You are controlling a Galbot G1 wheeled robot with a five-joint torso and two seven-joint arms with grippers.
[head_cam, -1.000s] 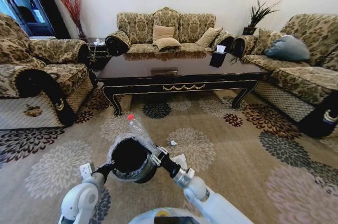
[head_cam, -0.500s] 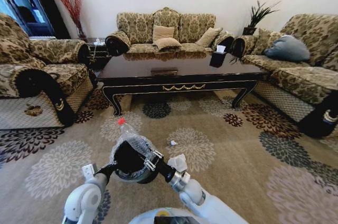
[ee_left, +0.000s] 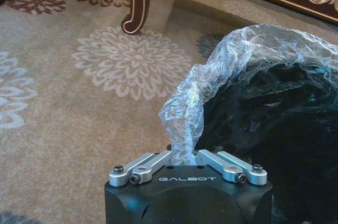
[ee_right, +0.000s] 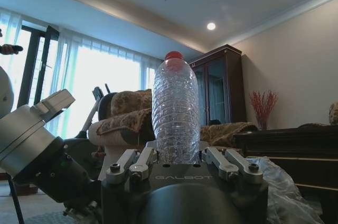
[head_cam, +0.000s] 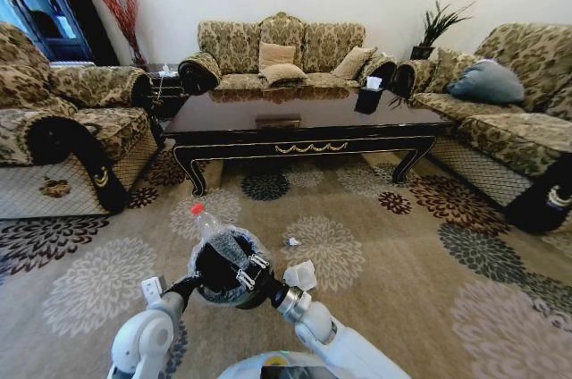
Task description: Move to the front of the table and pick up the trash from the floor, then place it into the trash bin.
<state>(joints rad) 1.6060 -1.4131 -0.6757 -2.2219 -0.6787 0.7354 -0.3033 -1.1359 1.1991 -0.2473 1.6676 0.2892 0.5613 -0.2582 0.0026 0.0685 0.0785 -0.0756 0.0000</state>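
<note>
my left gripper (ee_left: pixel 186 156) pinches the crinkly translucent liner of the round black trash bin (head_cam: pixel 222 270); my right gripper (head_cam: pixel 252 272) clamps the ribbed clear plastic bottle with red cap (head_cam: pixel 219 238), tilted above the bin's mouth.

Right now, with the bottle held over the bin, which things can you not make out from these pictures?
- Inside of the trash bin, head view: dark, and covered by the bottle and the right gripper.
- Bin body, left wrist view: hidden by the liner pinched in the left gripper.
- Small white scrap on the carpet, head view: too small to identify.
- Bottle base, right wrist view: hidden between the fingers.
</note>
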